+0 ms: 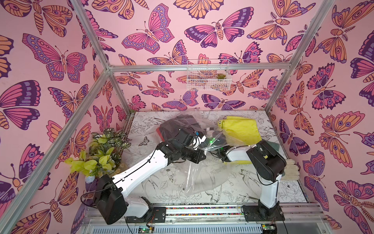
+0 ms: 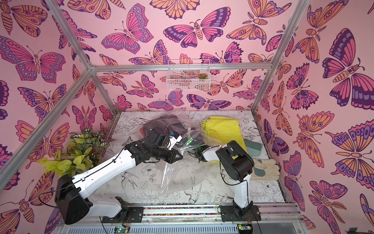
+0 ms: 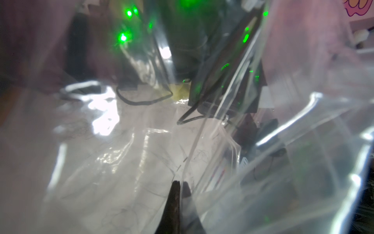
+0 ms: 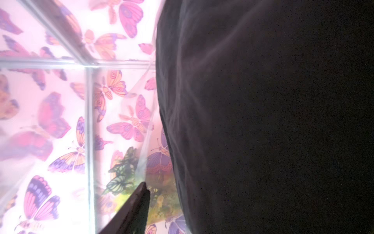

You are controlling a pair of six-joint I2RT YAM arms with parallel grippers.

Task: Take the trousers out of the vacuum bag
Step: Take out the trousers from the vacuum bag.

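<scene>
Left pincer (image 3: 180, 182) clenched on vacuum bag (image 1: 202, 178) film; right pincer (image 1: 215, 137) sits inside by the black trousers (image 1: 182, 121), grip I can't tell. Yellow trousers (image 1: 239, 127) lie out on the counter (image 1: 166, 182); black and the red pair (image 1: 160, 131) not yet out.

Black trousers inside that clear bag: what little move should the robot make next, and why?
Probably close the right gripper on the black trousers. The left gripper is shut on the vacuum bag, the right one reaches inside, and black cloth lies right beside its finger; a grip isn't visible.
</scene>
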